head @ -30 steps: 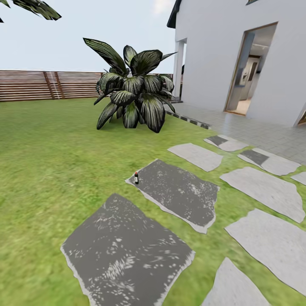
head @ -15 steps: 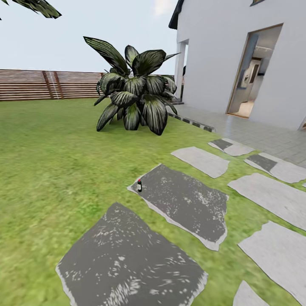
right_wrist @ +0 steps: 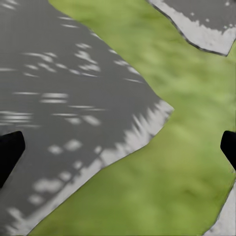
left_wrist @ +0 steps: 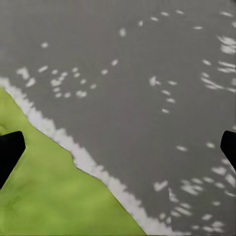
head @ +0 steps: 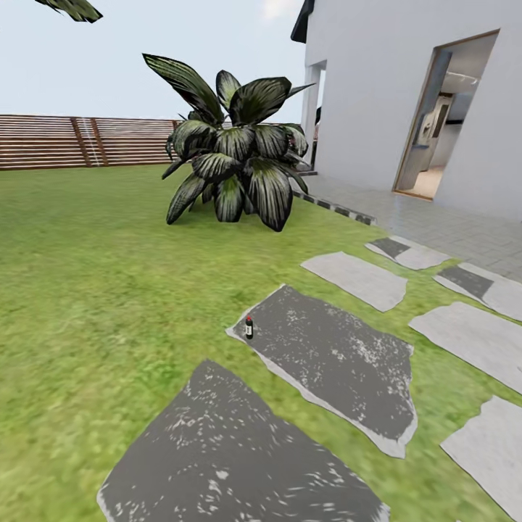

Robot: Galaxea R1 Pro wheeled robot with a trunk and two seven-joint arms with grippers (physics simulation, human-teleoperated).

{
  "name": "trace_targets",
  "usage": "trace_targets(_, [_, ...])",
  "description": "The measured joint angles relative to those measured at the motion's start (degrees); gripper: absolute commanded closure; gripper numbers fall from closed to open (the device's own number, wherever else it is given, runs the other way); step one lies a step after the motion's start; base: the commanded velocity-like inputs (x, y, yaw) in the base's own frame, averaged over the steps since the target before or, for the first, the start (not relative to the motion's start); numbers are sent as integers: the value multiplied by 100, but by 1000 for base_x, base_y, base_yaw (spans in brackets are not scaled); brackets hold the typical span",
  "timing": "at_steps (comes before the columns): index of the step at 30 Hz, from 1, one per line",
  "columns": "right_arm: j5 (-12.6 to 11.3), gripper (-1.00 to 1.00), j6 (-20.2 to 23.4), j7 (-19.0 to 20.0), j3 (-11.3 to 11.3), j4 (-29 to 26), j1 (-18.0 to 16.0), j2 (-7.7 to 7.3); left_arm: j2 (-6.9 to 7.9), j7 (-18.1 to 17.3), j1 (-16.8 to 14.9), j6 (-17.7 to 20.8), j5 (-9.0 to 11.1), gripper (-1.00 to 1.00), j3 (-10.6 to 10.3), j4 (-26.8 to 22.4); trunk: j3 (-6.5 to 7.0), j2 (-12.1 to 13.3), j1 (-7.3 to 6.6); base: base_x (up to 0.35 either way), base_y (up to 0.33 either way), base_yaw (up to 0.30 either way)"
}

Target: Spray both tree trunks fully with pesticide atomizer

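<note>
The left pincer (left_wrist: 118, 145) is hanging spread wide over a dark stepping stone (left_wrist: 147, 98), its two black fingertips (left_wrist: 10, 150) sitting at 9 and 3 o'clock of the wrist picture with nothing between them. A wedge of grass (left_wrist: 44, 196) is showing beneath it. The right pincer (right_wrist: 118, 147) is likewise released and empty, looking down on a stone edge (right_wrist: 64, 113) and lawn (right_wrist: 167, 162).

Outward, in the head view, the spray bottle (head: 249, 328) is standing upright at the 9 o'clock corner of the middle dark stone (head: 333, 355), right where stone meets the grass floor (head: 94, 290). It is lying at about 12 o'clock ahead of the robot, well apart from both pincers. Beyond it, toward 12 o'clock, a broad-leaved shrub (head: 235, 156) is growing; the wooden fence (head: 80, 141) is running along 10 o'clock and the house wall (head: 391, 94) is rising at 2 o'clock.

By my judgement the task is barely starting: the bottle is not yet picked up and no spraying is done. Approaching, grasping, and covering both trunks are all remaining.

The bottle is carrying a pale label, but it is too small for any writing to be read.
</note>
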Motion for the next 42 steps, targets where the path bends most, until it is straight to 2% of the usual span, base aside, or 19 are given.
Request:
trace_targets(31, [0,-100,6,0,1,0,0,0,0,0,0,0,0,-100,0,0,0,0,0,281,215,-1])
trace_targets(42, [0,-100,7,0,0,-1,1,0,0,0,-1,-1,0,-100,-1,1,0,0,1,253,231,-201])
